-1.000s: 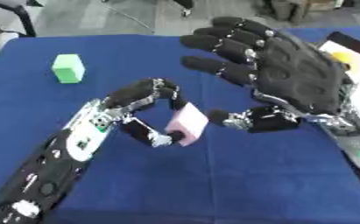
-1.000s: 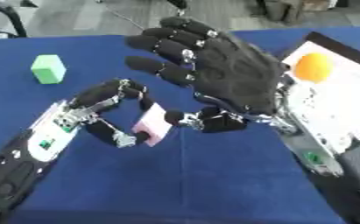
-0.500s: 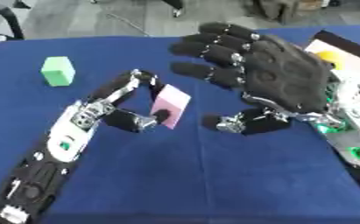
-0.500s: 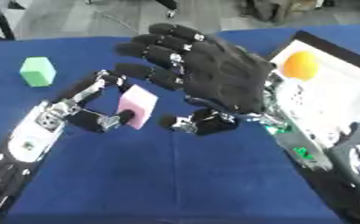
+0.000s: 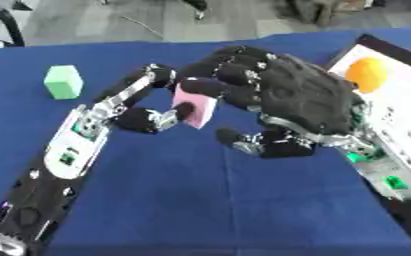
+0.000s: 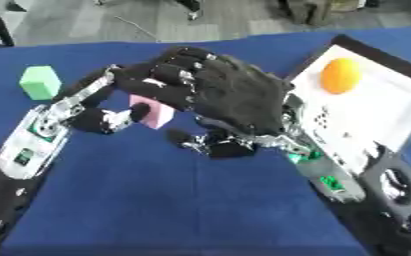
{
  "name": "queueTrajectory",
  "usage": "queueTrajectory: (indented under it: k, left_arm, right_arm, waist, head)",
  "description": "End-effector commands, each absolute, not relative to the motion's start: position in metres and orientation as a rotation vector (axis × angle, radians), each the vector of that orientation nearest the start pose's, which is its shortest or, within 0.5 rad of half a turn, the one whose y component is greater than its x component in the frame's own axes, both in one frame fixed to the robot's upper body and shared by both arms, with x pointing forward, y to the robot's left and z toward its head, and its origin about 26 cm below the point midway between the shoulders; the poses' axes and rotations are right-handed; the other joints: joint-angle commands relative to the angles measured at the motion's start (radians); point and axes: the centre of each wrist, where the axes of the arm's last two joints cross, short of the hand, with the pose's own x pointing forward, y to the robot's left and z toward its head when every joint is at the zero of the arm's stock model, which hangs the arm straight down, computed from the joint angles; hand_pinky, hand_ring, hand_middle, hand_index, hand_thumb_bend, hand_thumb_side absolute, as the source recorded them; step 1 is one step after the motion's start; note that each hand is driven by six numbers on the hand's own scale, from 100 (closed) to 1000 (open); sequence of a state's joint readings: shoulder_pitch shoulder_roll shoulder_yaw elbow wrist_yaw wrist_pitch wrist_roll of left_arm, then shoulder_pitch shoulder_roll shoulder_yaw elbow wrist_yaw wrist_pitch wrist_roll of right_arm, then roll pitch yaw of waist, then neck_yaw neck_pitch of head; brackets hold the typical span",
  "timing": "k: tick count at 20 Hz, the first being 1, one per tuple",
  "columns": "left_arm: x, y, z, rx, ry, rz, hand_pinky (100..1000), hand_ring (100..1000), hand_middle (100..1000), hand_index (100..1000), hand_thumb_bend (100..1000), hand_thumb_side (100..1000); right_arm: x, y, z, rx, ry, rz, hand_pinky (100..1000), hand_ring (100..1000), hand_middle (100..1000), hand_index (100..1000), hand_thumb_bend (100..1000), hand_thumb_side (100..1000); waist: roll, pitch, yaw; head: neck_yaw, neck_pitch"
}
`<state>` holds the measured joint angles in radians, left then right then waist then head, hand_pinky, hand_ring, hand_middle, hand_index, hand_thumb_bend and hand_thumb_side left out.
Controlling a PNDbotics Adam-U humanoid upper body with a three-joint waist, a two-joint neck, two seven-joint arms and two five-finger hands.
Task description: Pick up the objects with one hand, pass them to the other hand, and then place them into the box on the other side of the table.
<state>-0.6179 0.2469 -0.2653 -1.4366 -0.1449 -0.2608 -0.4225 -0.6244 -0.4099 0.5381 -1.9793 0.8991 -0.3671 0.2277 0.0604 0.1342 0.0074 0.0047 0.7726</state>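
The pink block (image 5: pixel 194 106) is a small cube with flat matte faces and softly rounded edges. It is lifted off the bench, near the middle of the blue surface, and tilted so one corner points down. The left robot hand (image 5: pixel 145 116) pinches it: the thumb presses on the block's lower left face, and a long finger arches over from the left and comes down near the block's top edge. The left forearm runs up from the lower left corner, a slim black and silver limb with small green marks on its casing.

The right robot hand (image 6: pixel 217 95) comes in from the right, back of the hand upward, its broad black shell looking textured like a glove. Its fingers are bent and reach over the top of the block, fingertips close to the left hand's arched finger. Whether they press on the block cannot be made out. Its thumb (image 6: pixel 200 143) curls underneath, below and to the right of the block, apart from it, with silver metal showing at the joints.

The bench (image 5: pixel 200 210) is covered in a smooth deep blue cloth. Well to the left of the hands, a green block (image 5: pixel 64 81) stands on the cloth, a cube of the same plain kind. At the right edge lies the box (image 6: pixel 392 120), a shallow tray with a dark rim and a white floor, and an orange ball (image 6: pixel 341 76), round and smooth, rests in its far part.
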Motion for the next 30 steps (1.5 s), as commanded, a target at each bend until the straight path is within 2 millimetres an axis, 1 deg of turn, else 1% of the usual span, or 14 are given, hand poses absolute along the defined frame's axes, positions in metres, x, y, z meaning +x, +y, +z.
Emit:
queueTrajectory:
  k: [1, 6, 8, 10, 12, 16, 17, 19, 20, 22, 24, 28, 30]
  left_arm:
    - [0.395, 0.176, 0.167, -0.208, -2.053, -1.172, 669, 488, 489, 562, 100, 588]
    - [0.394, 0.181, 0.174, -0.283, -2.029, -1.144, 669, 489, 489, 561, 100, 587]
    - [0.393, 0.182, 0.177, -0.316, -2.023, -1.133, 670, 490, 490, 562, 100, 584]
    - [0.393, 0.184, 0.179, -0.351, -2.014, -1.122, 670, 490, 490, 562, 100, 585]
    - [0.393, 0.186, 0.18, -0.385, -2.004, -1.11, 671, 490, 490, 562, 100, 587]
    - [0.393, 0.189, 0.182, -0.45, -1.983, -1.093, 671, 490, 490, 562, 100, 589]
    - [0.393, 0.19, 0.183, -0.481, -1.976, -1.08, 671, 490, 490, 562, 100, 589]
    - [0.394, 0.198, 0.188, -0.626, -1.941, -1.015, 671, 490, 490, 562, 100, 590]
    - [0.394, 0.2, 0.19, -0.673, -1.924, -0.998, 671, 490, 490, 562, 100, 590]
    - [0.393, 0.202, 0.194, -0.719, -1.904, -0.986, 671, 491, 490, 562, 100, 589]
    - [0.393, 0.202, 0.195, -0.734, -1.895, -0.986, 671, 491, 490, 562, 100, 589]
    - [0.392, 0.201, 0.197, -0.744, -1.892, -0.987, 680, 491, 491, 562, 100, 589]
    - [0.392, 0.2, 0.197, -0.746, -1.891, -0.989, 681, 491, 491, 562, 100, 589]
  right_arm:
    - [0.285, -0.121, 0.234, 0.622, 2.367, -1.829, 891, 877, 919, 995, 199, 100]
    - [0.285, -0.121, 0.235, 0.621, 2.37, -1.834, 891, 877, 918, 995, 197, 100]
    - [0.285, -0.122, 0.235, 0.636, 2.376, -1.829, 890, 878, 918, 994, 211, 100]
    - [0.286, -0.122, 0.236, 0.662, 2.386, -1.817, 888, 879, 917, 992, 230, 100]
    - [0.286, -0.123, 0.237, 0.699, 2.399, -1.796, 887, 881, 918, 988, 270, 100]
    - [0.286, -0.123, 0.236, 0.787, 2.427, -1.748, 881, 877, 911, 984, 305, 100]
    - [0.286, -0.122, 0.235, 0.807, 2.435, -1.734, 880, 877, 911, 983, 315, 100]
    - [0.285, -0.121, 0.235, 0.851, 2.444, -1.698, 878, 874, 911, 978, 375, 100]
    - [0.285, -0.12, 0.234, 0.873, 2.445, -1.679, 876, 871, 910, 977, 383, 100]
    - [0.284, -0.118, 0.232, 0.906, 2.454, -1.648, 873, 866, 907, 978, 381, 100]
    - [0.282, -0.116, 0.23, 0.918, 2.475, -1.622, 869, 863, 905, 981, 358, 100]
    - [0.28, -0.11, 0.227, 0.888, 2.513, -1.603, 864, 850, 893, 978, 308, 100]
    - [0.279, -0.107, 0.227, 0.868, 2.527, -1.596, 860, 838, 877, 973, 313, 100]
  waist:
    - [-0.003, -0.021, 0.002]
    - [-0.003, -0.021, 0.003]
    - [-0.003, -0.021, 0.003]
    - [-0.003, -0.021, 0.003]
    - [-0.002, -0.021, 0.003]
    - [-0.001, -0.019, 0.003]
    - [-0.001, -0.019, 0.003]
    - [0.0, -0.019, 0.003]
    - [0.001, -0.018, 0.003]
    - [0.002, -0.018, 0.004]
    - [0.002, -0.017, 0.005]
    - [0.002, -0.015, 0.007]
    - [0.002, -0.013, 0.009]
  head:
    - [-0.002, -0.003]
    - [-0.001, -0.003]
    - [-0.002, -0.003]
    - [-0.003, -0.003]
    - [-0.004, -0.003]
    - [-0.007, -0.003]
    - [-0.007, -0.003]
    - [-0.01, -0.003]
    - [-0.011, -0.003]
    - [-0.014, -0.003]
    - [-0.017, -0.003]
    - [-0.024, -0.003]
    - [-0.027, -0.003]
